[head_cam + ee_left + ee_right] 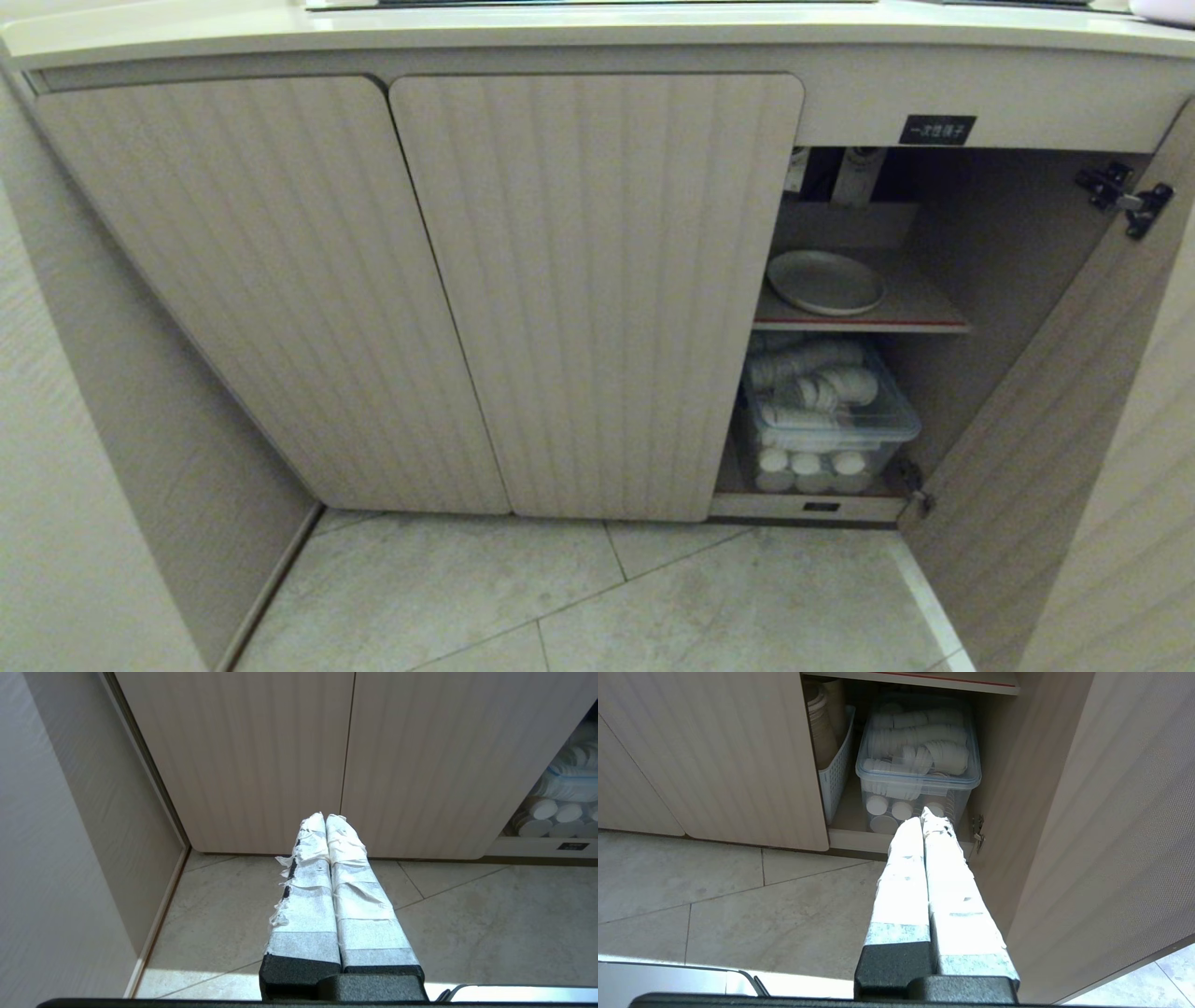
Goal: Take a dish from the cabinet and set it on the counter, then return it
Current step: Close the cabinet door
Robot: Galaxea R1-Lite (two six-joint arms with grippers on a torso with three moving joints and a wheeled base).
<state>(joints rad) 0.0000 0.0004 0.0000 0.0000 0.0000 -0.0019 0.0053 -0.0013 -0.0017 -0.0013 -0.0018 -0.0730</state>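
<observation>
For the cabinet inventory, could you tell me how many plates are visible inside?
1: the dish lies flat on the inner shelf of the open cabinet, above the clear bin of cups. Others may be hidden behind the closed doors.

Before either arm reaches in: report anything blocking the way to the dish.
Nothing visible does. The dish lies alone on the cabinet shelf, its door swung open. The left gripper and right gripper are shut, well above the floor.
</observation>
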